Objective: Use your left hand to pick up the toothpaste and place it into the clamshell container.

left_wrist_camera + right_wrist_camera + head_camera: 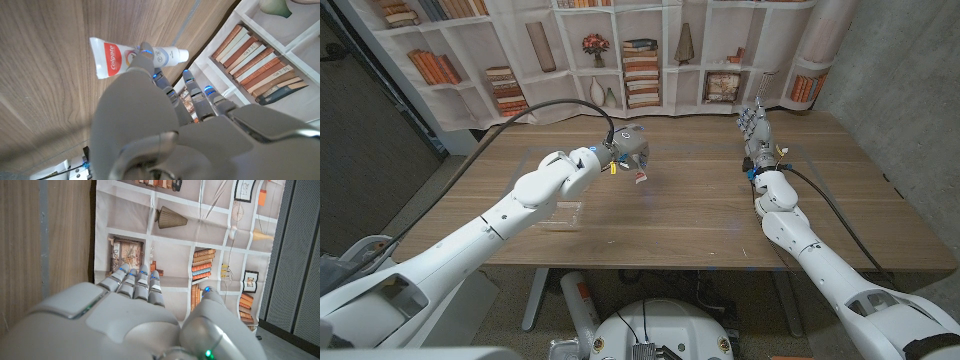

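Note:
The toothpaste (640, 177) is a white tube with a red label. It hangs just under my left hand (628, 148) over the middle of the table, a small shadow beneath it. In the left wrist view a finger (145, 56) lies across the tube (112, 59), whose cap points toward the bookshelf backdrop; the hand pinches it. The clear clamshell container (560, 214) lies on the table beneath my left forearm, nearer the front edge. My right hand (755, 126) stands at the far right of the table with its fingers straight and apart, holding nothing; from the right wrist these fingers (135, 282) point at the backdrop.
A printed bookshelf backdrop (620, 50) hangs behind the table's far edge. A black cable (570, 105) loops from my left wrist over the table. Bare wood (700, 200) lies between the two arms.

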You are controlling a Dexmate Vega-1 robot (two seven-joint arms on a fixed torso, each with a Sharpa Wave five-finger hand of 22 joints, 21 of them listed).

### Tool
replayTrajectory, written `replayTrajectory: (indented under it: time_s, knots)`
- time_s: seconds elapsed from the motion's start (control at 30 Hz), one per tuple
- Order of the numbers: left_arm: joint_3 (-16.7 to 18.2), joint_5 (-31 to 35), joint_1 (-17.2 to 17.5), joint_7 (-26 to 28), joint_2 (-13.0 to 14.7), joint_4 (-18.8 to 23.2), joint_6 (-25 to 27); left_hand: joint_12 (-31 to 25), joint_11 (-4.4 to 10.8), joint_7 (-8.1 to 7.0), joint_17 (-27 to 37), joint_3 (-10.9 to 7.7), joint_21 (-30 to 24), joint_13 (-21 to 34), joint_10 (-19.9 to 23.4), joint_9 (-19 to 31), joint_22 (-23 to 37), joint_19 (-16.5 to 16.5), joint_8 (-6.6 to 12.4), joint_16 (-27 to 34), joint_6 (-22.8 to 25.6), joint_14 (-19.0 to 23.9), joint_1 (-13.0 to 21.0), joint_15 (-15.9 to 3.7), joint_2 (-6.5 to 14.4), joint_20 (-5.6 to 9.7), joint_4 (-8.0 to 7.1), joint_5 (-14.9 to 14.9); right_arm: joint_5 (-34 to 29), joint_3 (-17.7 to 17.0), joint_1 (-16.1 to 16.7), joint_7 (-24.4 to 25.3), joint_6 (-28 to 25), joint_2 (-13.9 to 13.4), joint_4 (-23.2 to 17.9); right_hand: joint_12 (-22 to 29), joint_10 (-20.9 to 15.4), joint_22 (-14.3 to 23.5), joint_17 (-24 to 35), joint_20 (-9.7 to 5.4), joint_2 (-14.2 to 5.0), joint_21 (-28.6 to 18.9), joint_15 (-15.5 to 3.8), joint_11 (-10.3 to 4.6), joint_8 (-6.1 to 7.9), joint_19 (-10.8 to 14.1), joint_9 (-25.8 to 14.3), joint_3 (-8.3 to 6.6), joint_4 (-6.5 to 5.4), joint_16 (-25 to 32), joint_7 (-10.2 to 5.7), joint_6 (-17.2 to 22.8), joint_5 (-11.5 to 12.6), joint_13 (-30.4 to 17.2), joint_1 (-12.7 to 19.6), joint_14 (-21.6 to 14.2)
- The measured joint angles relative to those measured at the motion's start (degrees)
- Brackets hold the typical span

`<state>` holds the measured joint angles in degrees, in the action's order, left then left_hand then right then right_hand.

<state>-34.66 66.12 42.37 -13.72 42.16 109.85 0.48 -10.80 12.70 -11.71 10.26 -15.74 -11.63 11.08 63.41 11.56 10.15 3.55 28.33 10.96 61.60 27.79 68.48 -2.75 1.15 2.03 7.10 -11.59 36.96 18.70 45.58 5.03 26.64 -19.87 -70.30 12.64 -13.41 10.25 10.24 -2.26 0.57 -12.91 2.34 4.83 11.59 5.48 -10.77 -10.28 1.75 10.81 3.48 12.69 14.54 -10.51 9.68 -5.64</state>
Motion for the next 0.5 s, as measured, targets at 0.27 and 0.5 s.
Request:
replayTrajectory:
  time_s: [0.27, 0.5]
  knots:
    - [0.8, 0.0, 1.1, 0.0, 0.7, 1.5, 1.5, 0.0, 0.0, -0.01, 0.0, 0.0, 0.0, -0.1, 0.0, 0.0, 0.0, 0.0, 0.16, 0.0, 0.0, 0.0, -0.1, 0.0, 0.0, 0.0, 0.0, 0.0, 0.0, 0.2, -0.3, -0.3, 0.0, 0.2, 0.4, 0.0, 0.0, 0.0, 0.0, 0.21, 0.0, 0.1, 0.0, 0.0, 0.0, 0.2, 0.0, 0.0, 0.0, 0.0, 0.0, 0.0, 0.0, 0.0, 0.0, 0.0]
    - [1.3, 0.0, 2.0, 0.2, 1.2, 2.6, 2.8, 0.1, 0.01, -0.09, 0.0, 0.0, 0.0, 0.0, 0.0, 0.0, 0.0, 0.0, 0.16, 0.0, -0.1, 0.0, -0.1, 0.0, -0.1, 0.0, 0.0, 0.0, 0.0, 0.4, -0.8, -0.6, 0.0, 0.5, 1.2, 0.0, 0.0, 0.0, 0.0, 0.21, 0.0, 0.2, 0.0, 0.0, 0.0, 0.2, 0.0, 0.0, 0.0, 0.0, 0.0, 0.0, 0.0, 0.0, 0.0, 0.0]
